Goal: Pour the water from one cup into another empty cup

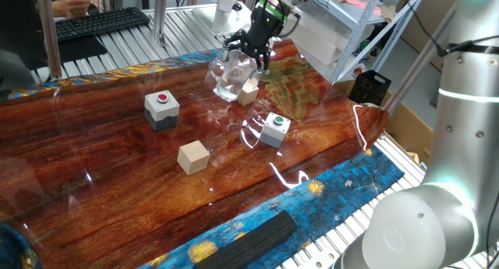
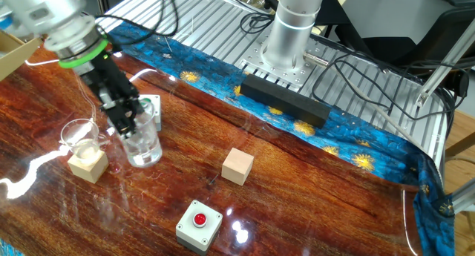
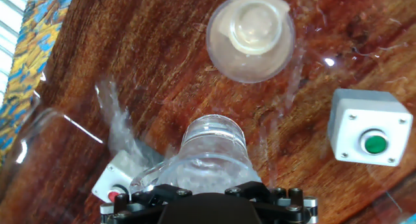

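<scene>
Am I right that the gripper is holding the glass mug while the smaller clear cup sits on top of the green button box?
Not quite. The gripper does hold the glass mug, but the smaller clear cup sits on a wooden cube, not on the green button box. The hand view shows the green button box standing apart to one side, with nothing on it.

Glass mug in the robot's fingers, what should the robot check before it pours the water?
1. Fingers shut on the glass mug: ok.
2. Glass mug tilted, not spilling: ok.
3. Small cup open side up: ok.
4. Mug rim above the small cup: not ok, the mug is beside it.
5. Water in the mug: cannot tell how much.
6. Small cup steady: cannot tell, a wooden cube is at its base.
</scene>
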Action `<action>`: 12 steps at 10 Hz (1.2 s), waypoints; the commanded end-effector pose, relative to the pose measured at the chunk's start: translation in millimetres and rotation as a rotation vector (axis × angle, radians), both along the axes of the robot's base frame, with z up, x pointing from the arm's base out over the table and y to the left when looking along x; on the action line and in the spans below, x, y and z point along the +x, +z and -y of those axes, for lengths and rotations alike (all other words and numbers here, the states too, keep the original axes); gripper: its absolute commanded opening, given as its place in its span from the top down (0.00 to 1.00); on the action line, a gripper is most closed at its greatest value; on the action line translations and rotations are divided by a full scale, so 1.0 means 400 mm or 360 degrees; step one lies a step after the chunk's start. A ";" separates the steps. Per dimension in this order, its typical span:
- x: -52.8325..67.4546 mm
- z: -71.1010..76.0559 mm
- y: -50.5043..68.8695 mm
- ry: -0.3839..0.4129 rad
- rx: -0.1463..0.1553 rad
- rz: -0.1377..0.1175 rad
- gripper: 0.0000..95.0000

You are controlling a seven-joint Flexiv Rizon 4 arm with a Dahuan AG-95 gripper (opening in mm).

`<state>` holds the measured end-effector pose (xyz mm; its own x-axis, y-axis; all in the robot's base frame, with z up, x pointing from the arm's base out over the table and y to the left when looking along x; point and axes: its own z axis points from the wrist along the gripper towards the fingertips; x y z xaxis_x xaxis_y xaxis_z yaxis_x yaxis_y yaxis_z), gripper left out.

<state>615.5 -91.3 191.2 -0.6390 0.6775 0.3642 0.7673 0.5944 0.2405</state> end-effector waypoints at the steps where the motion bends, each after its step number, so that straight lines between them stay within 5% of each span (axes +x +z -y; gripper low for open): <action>1: -0.001 0.000 -0.002 0.0008 0.0004 -0.0004 1.00; 12: -0.002 -0.001 -0.002 0.0091 -0.0041 0.0028 1.00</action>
